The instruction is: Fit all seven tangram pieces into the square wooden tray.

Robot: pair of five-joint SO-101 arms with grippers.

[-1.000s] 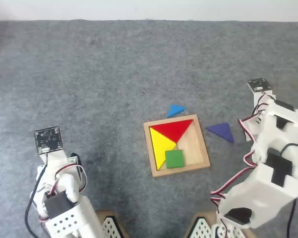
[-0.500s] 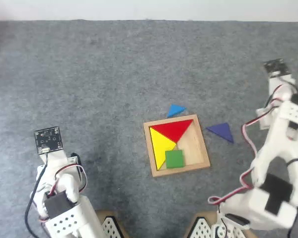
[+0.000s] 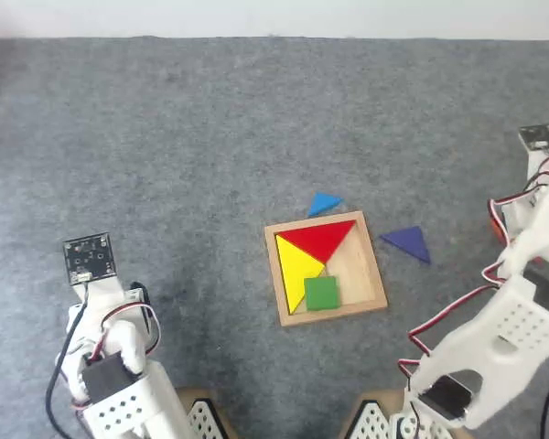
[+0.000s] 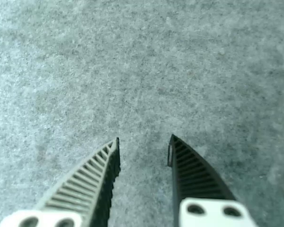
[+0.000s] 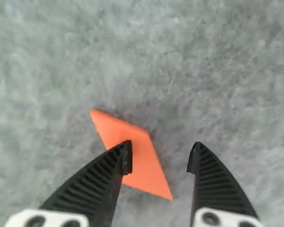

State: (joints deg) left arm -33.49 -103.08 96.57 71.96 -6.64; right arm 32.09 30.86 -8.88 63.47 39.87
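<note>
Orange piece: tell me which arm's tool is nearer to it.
Right. The right tool hangs open over the orange piece; the left tool is open over bare carpet, across the wooden tray from it.

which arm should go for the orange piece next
Right: the right hand is open right over the orange piece, while the left hand, also open, has just bare grey carpet beneath it.
</note>
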